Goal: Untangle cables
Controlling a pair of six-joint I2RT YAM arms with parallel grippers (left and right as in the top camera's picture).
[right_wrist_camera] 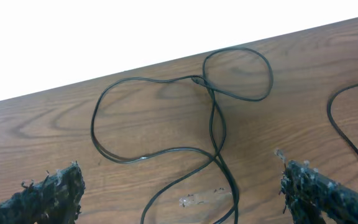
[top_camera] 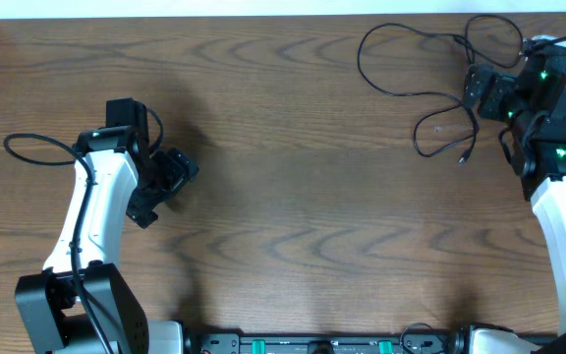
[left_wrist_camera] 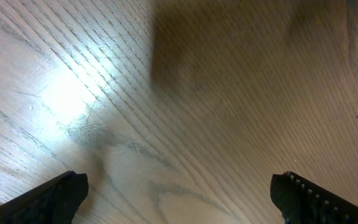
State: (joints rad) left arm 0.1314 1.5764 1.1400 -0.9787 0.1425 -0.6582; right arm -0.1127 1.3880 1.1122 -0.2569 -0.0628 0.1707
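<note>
Cables (right_wrist_camera: 218, 134) lay looped and crossed at far right of tabletop (top_camera: 293, 197). Right gripper (right_wrist_camera: 182, 186) hung above them, jaws wide and empty, likely lined up for a strand. Left gripper (left_wrist_camera: 179, 193) was open too, idle, well apart.

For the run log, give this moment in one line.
left gripper: open, empty | right gripper: open, above cables | cables: looped, crossing, on table

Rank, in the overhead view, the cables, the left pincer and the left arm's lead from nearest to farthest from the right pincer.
1. cables: right beside the right pincer, in the far right corner.
2. left pincer: far off, left of centre.
3. left arm's lead: looped at the far left edge.
</note>
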